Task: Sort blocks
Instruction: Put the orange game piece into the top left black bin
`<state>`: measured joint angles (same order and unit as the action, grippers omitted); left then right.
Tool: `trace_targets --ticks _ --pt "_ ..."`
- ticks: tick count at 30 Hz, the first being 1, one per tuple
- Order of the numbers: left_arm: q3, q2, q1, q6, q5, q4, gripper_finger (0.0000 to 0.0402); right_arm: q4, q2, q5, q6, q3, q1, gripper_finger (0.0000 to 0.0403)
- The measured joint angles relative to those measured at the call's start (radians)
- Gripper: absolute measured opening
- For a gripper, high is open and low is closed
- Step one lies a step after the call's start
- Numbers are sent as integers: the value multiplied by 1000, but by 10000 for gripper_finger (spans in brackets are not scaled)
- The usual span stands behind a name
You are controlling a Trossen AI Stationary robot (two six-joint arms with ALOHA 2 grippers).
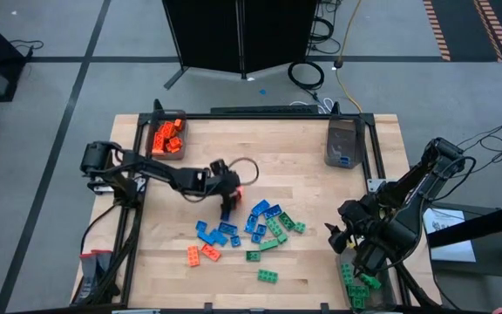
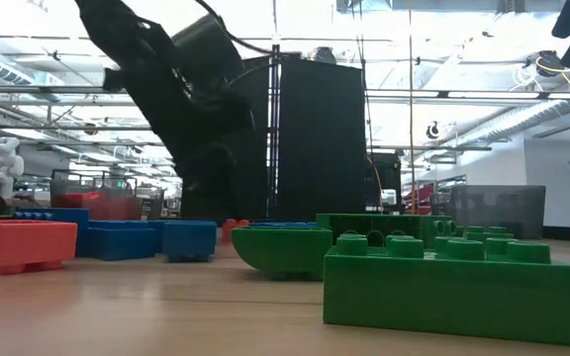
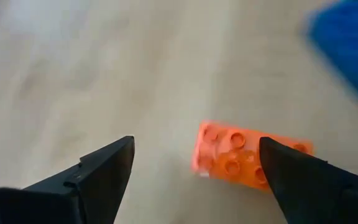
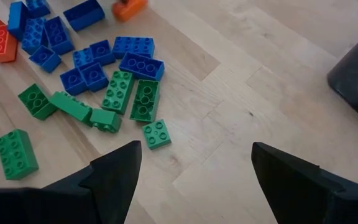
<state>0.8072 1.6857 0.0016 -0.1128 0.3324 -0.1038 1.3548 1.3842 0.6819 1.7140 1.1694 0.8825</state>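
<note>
Fingers of the left gripper (image 3: 194,171) are spread wide above the pale wooden table (image 1: 303,157), and nothing is gripped between them; a small orange studded plastic brick (image 3: 241,157) lies flat on the wood beneath the gap, nearer one fingertip, and contact with it cannot be made out. In the high view this left gripper (image 1: 231,194) is seen at the middle of the table, at the upper edge of the loose scatter of blocks (image 1: 251,234). The right gripper (image 4: 194,168) is likewise held wide open and empty, poised over bare wood beside the pile; seen from above, the right gripper (image 1: 342,237) hangs near the table's right edge, just above a translucent grey bin (image 1: 362,292) in which green bricks are collected. Across the centre of the table, blue, green and orange studded bricks are scattered, the blue ones (image 4: 92,68) grouped close together with green ones (image 4: 120,93) touching or just beside them. A bin at the far left corner (image 1: 167,137) is filled with orange bricks, and a grey bin at the far right corner (image 1: 342,144) is seen with a blue brick inside. In the low view a large green brick (image 2: 453,282) is seen closest to the camera.
</note>
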Motion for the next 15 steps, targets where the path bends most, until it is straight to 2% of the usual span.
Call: trace_targets --ticks 5,8,10,15 --pt "17 1 106 -234 -10 -56 347 0 0 -1 30 0 0 299" --pt "30 -3 147 -337 -71 -79 347 -6 0 -1 52 0 0 299" --pt "39 -10 157 -253 -107 -70 347 -6 0 -1 54 0 0 299" --pt "89 -58 129 164 -122 -63 347 -5 0 -2 38 0 0 299"
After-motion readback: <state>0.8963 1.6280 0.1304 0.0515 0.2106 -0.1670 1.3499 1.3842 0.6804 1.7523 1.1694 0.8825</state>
